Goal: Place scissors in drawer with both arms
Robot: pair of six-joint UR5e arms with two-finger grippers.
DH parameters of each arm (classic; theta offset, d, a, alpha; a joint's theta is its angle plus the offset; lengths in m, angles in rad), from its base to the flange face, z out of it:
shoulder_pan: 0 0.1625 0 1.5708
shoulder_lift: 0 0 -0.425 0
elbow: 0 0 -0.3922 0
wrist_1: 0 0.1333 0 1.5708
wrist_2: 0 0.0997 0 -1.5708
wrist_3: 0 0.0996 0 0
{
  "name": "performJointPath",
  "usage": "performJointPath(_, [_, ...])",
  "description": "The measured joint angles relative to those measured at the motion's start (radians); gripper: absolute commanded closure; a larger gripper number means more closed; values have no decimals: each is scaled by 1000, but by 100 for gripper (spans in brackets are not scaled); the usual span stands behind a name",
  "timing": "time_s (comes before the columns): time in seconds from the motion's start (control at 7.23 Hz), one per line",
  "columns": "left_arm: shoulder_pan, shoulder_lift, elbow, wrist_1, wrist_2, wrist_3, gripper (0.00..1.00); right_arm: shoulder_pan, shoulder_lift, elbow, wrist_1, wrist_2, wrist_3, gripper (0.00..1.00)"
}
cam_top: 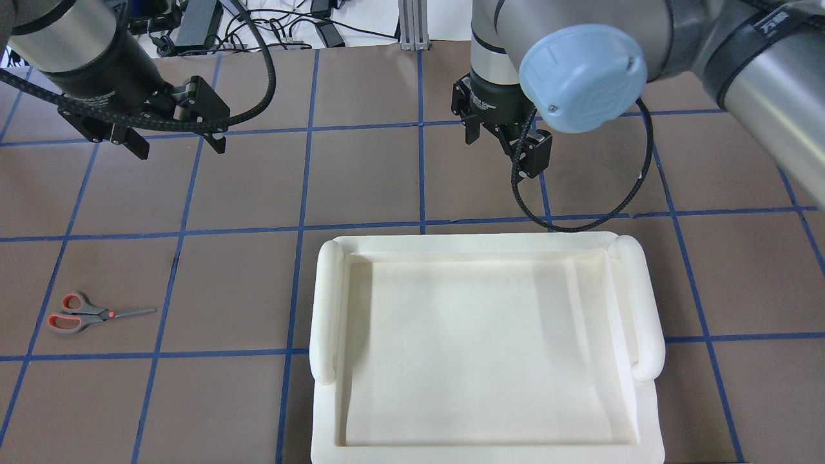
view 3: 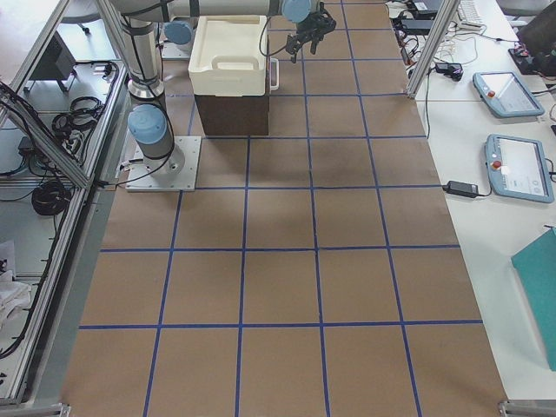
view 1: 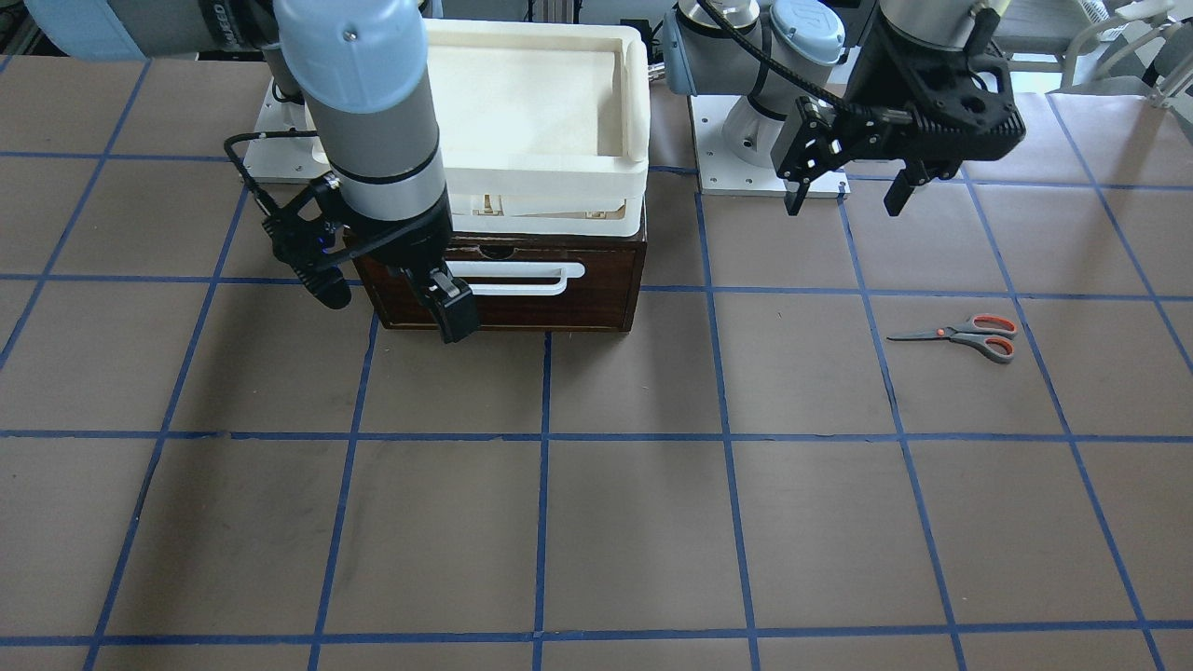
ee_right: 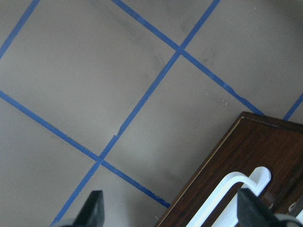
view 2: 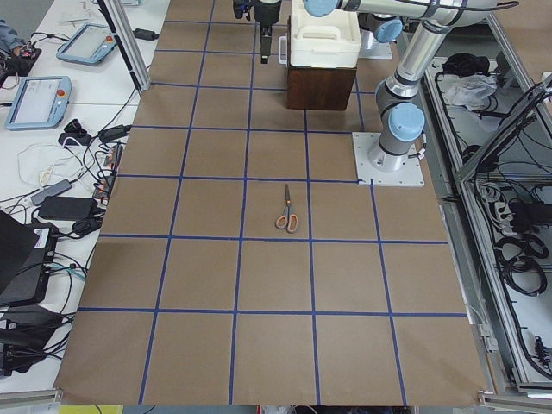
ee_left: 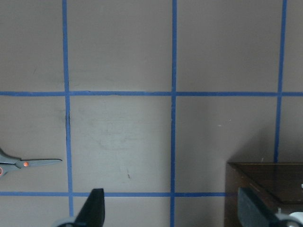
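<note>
The scissors (view 1: 960,335) lie flat on the brown table, blades closed; they also show in the overhead view (cam_top: 97,314) and the exterior left view (view 2: 287,211). My left gripper (view 1: 843,198) hangs open and empty above the table, well behind the scissors; its wrist view catches the blades and the pivot. The dark brown drawer (view 1: 559,308) is shut, its white bar handle (view 1: 517,278) facing away from the robot. My right gripper (view 1: 391,308) is open and empty, just in front of the drawer's front near the handle's end (ee_right: 236,189).
A white foam tray (cam_top: 325,309) sits on top of the drawer box and hides it in the overhead view. Blue tape lines grid the table. Both arm bases (view 1: 764,168) stand behind the box. Tablets and cables lie beside the table (view 2: 43,95).
</note>
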Motion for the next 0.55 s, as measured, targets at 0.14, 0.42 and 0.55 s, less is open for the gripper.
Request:
performJointPath(0.14, [48,-3,-40,3,4,82,0,20,24,0,2,0,71,0])
performJointPath(0.42, [180,-11,-133,21,7,283,1,43,77,0,11,3,201,0])
performJointPath(0.55, [258,-13,-168,25,13,450,2,50,99,0,15,7,248,0])
